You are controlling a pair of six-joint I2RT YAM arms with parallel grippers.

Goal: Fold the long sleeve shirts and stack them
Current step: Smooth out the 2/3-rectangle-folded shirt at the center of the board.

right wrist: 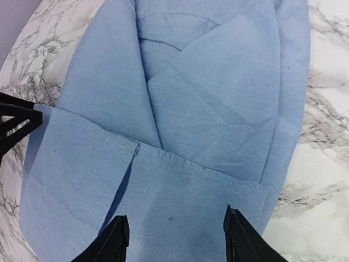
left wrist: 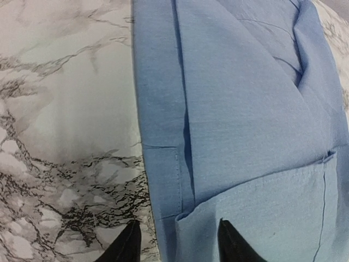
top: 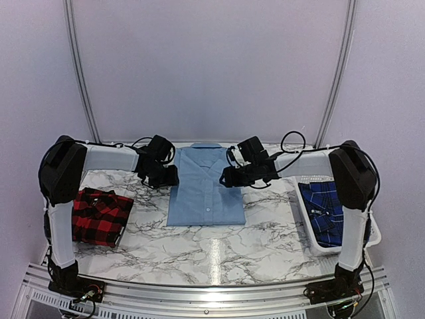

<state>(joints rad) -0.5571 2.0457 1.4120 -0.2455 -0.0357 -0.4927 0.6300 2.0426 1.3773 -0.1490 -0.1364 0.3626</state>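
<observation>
On marble table [top: 219, 252], light blue shirt [top: 204, 189] — folded

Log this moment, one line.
light blue shirt: centre, sleeves folded in; left jaws: open at edge; right jaws: open above; red check shirt: left; plaid shirt: basket

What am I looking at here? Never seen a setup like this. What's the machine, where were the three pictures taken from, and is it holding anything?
Two robot arms stand at a marble table. The wide picture looks from above; the other two come from cameras on each wrist. The left gripper and right gripper hang open over a folded light blue shirt, holding nothing. A red-and-black check shirt lies left; a dark blue plaid shirt sits in a white basket.
</observation>
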